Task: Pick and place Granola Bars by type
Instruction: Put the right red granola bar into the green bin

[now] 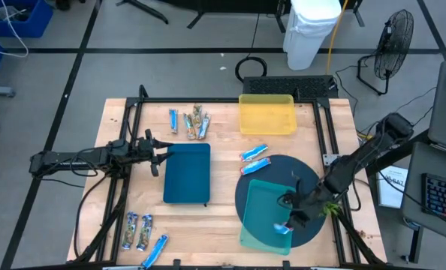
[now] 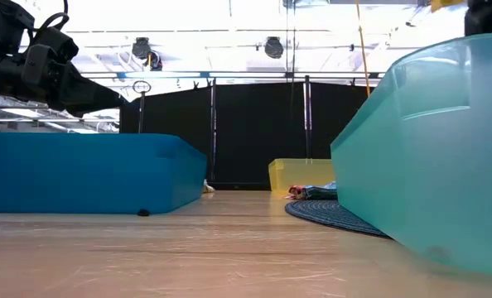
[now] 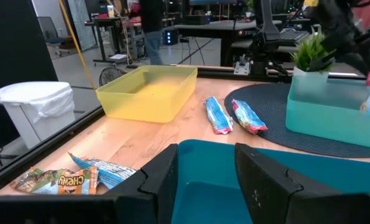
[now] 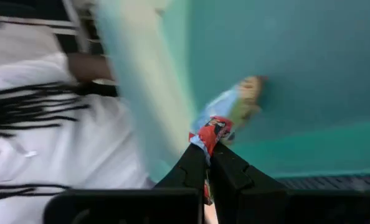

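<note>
Right gripper (image 1: 289, 223) is over the teal tray (image 1: 257, 196), near its front-right corner, jaws pinched on the end of a blue-wrapped granola bar (image 1: 281, 228). Right wrist view confirms it: fingers pressed together on the red/blue wrapper end (image 4: 211, 132), the rest of the bar hanging against the teal tray wall (image 4: 309, 74). Teal tray sits on the dark round mat (image 1: 313, 176).

Left gripper (image 1: 154, 154) hovers at the left edge of the dark blue tray (image 1: 187, 172), jaws spread, holding nothing. Left wrist view shows both fingers (image 3: 162, 177) apart with the blue tray rim (image 3: 205, 155) between them.

Other bars:
- two blue-wrapped bars (image 1: 254, 159) on the wood between the yellow tray (image 1: 267, 114) and the mat, side by side, the nearer one touching the mat edge; also visible in the left wrist view (image 3: 217, 114)
- mixed cluster (image 1: 191, 121) behind the blue tray: one blue bar a little to the left, the rest brown/green plus blue, bunched and touching
- front-left corner group (image 1: 138, 231): two mottled bars side by side, one blue bar (image 1: 155, 250) just beside them near the table edge

Low view: blue tray (image 2: 80, 172) on the left, teal tray wall (image 2: 428, 157) close on the right, yellow tray (image 2: 300, 175) far back. Right gripper hidden in that view
</note>
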{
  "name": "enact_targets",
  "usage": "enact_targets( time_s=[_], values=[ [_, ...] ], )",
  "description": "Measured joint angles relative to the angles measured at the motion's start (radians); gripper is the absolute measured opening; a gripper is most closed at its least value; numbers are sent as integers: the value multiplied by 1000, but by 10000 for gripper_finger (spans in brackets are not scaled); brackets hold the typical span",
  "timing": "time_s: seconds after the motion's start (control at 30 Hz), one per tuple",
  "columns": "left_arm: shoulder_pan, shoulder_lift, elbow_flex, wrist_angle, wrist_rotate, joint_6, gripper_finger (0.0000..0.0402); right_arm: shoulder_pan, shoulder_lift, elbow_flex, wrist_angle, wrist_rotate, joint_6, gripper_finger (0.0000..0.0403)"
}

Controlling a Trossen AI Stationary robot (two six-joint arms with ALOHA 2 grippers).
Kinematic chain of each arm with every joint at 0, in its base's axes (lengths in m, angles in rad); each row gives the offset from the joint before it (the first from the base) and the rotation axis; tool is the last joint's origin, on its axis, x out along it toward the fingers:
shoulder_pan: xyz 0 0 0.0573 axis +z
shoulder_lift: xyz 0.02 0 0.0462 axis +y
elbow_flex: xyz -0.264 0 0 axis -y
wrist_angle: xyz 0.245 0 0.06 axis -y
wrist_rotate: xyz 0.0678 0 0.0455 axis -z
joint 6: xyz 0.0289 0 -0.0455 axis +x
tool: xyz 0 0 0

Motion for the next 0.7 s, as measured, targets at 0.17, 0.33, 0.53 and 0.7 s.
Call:
enact_targets(
  time_s=[0.17, 0.33, 0.53, 0.7],
  values=[
    [0, 0, 0, 0, 0, 0, 161, -21, 38, 0, -18, 31, -78, 0],
    [0, 0, 0, 0, 0, 0, 161, -56, 41, 0, -7, 68, -152, 6],
    [0, 0, 0, 0, 0, 0, 161, -69, 41, 0, 126, 85, -231, 23],
    [0, 0, 0, 0, 0, 0, 161, -70, 41, 0, 311, 136, -406, 73]
  ],
)
